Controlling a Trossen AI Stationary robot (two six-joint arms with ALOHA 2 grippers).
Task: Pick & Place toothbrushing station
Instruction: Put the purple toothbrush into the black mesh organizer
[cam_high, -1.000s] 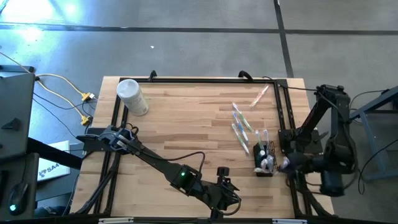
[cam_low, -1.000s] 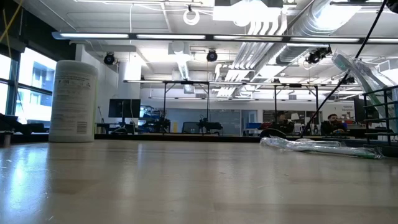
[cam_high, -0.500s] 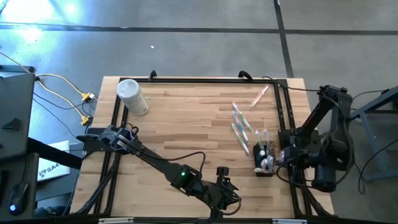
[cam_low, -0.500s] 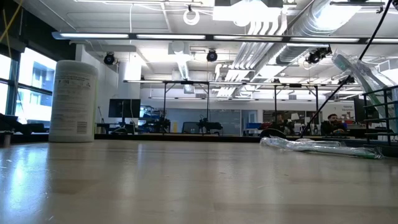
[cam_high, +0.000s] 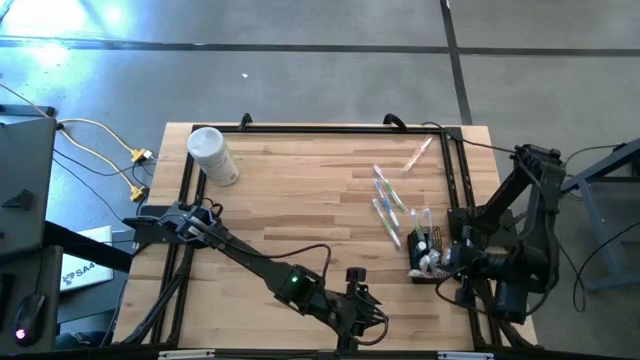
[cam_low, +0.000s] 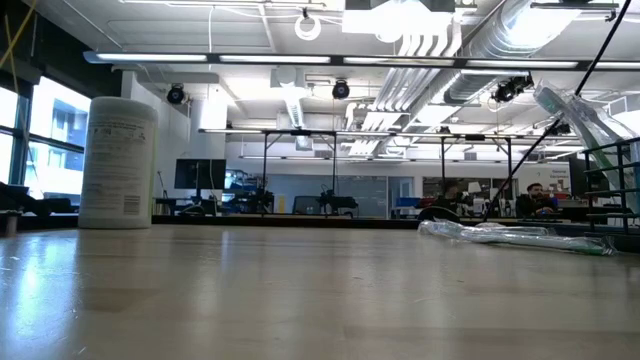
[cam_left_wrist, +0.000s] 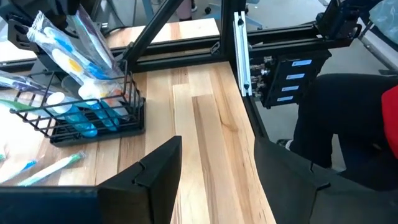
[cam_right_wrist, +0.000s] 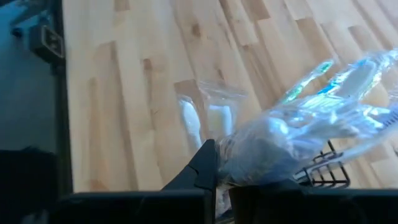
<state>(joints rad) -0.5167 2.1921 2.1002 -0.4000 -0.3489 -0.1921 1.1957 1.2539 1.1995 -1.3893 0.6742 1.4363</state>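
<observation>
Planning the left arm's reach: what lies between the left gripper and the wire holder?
In the high view, only bare wooden table separates the left gripper from the wire holder; the left wrist view agrees.
</observation>
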